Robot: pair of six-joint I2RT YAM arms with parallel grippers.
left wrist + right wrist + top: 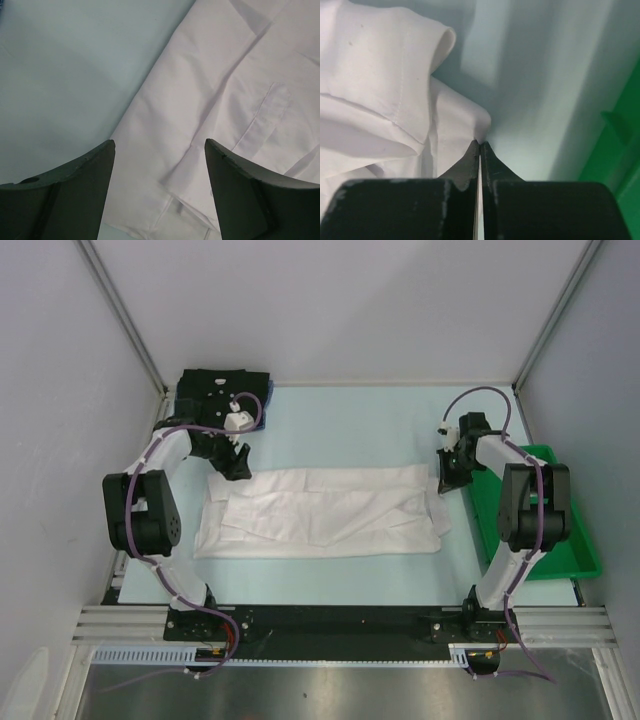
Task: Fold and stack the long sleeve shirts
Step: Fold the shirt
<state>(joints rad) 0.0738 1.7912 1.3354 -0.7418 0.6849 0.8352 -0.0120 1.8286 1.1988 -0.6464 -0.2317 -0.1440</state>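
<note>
The white long sleeve shirt [320,510] lies folded into a long creased strip across the middle of the pale table. My left gripper [238,465] is open and hovers over the shirt's far left corner; in the left wrist view [160,142] its fingers straddle a folded edge of the white shirt [225,75]. My right gripper [445,478] is at the shirt's far right end. In the right wrist view [480,143] it is shut, with a thin edge of the white shirt [370,75] pinched between the jaws. The black shirt [215,390] lies folded at the back left corner. The blue shirt is not clearly visible.
A green plastic tray [570,550] stands at the right edge beside the right arm, and shows in the right wrist view [620,135]. Grey walls with metal posts close in the back and both sides. A black rail runs along the near edge.
</note>
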